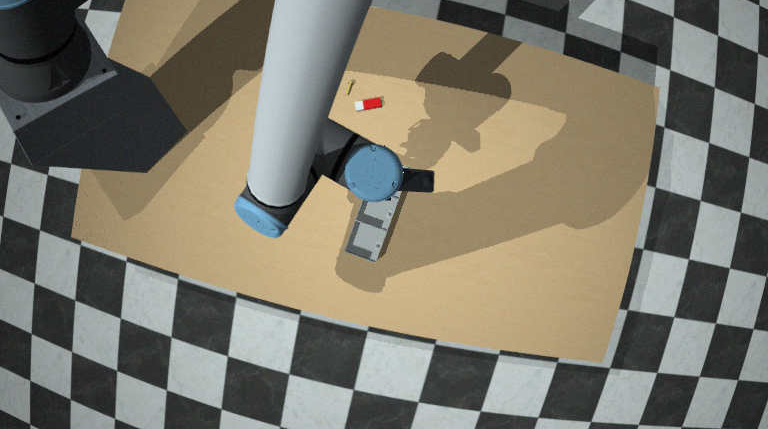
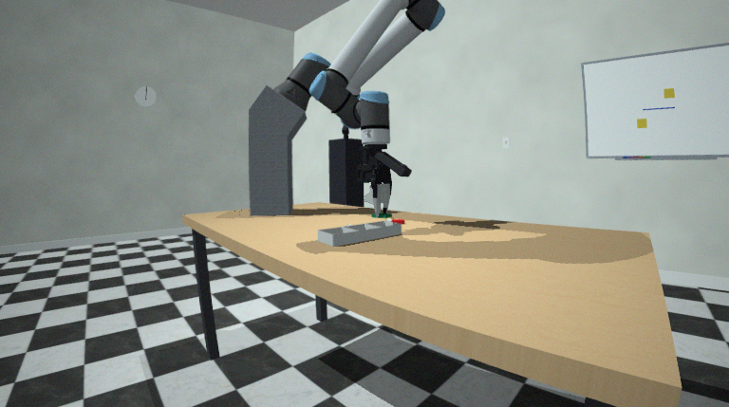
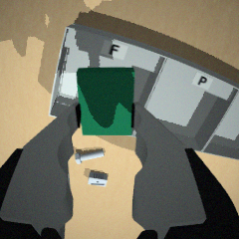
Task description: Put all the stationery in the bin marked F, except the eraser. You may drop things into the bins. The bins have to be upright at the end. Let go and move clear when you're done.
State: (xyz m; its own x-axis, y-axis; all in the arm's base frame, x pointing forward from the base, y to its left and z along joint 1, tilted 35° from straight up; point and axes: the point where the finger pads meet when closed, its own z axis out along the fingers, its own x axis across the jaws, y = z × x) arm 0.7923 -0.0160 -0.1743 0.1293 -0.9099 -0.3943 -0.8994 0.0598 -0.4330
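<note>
My gripper (image 3: 106,104) (image 2: 380,201) is shut on a flat green block (image 3: 106,100), which also shows as a green speck below the fingers in the exterior view (image 2: 382,214). In the wrist view the block hangs low over the near edge of the bin marked F (image 3: 141,59), the end compartment of a grey bin row (image 1: 370,234) (image 2: 354,233). The bin marked P (image 3: 179,97) is beside it. The row stands upright. In the overhead view the wrist hides the gripper and the row's F end. A red and white eraser (image 1: 369,104) (image 2: 398,221) lies on the table beyond the row.
A grey bolt (image 3: 90,155) and a small grey part (image 3: 98,178) lie on the table under my fingers, just outside the row. A small yellow screw (image 1: 350,84) lies near the eraser. The arm's grey base block (image 1: 96,118) stands at the table's left.
</note>
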